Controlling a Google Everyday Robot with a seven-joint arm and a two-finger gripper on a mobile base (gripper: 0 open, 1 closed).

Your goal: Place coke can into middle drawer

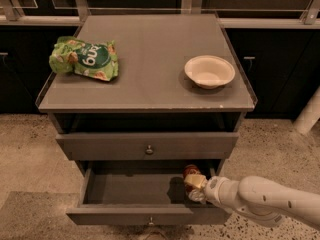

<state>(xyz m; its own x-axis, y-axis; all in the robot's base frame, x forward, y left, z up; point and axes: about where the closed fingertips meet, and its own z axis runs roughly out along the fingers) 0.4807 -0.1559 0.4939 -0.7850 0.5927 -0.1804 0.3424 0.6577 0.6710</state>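
Your end effector [196,188] sits low in the frame at about 5 o'clock, at the tip of the white arm [270,201], which comes in from 4 o'clock. It is closed around the can [190,172] – the red body and dark top stick out toward 11 o'clock from the grip. The can is tilted rather than upright. It hangs inside the open drawer [115,215], at the drawer's 3 o'clock end, close to the right wall. You cannot tell from here whether the can's lower end touches the drawer floor.

The drawer is pulled well out, and its grey front panel runs along the bottom of the view. Straight above it, at 12 o'clock from the can, the top drawer [110,146] is closed, with its round knob [149,149] at the middle.

On the counter [150,59] above, a green bag [85,59] lies at 9 o'clock and a pale bowl [209,71] stands at 3 o'clock – the two well apart.
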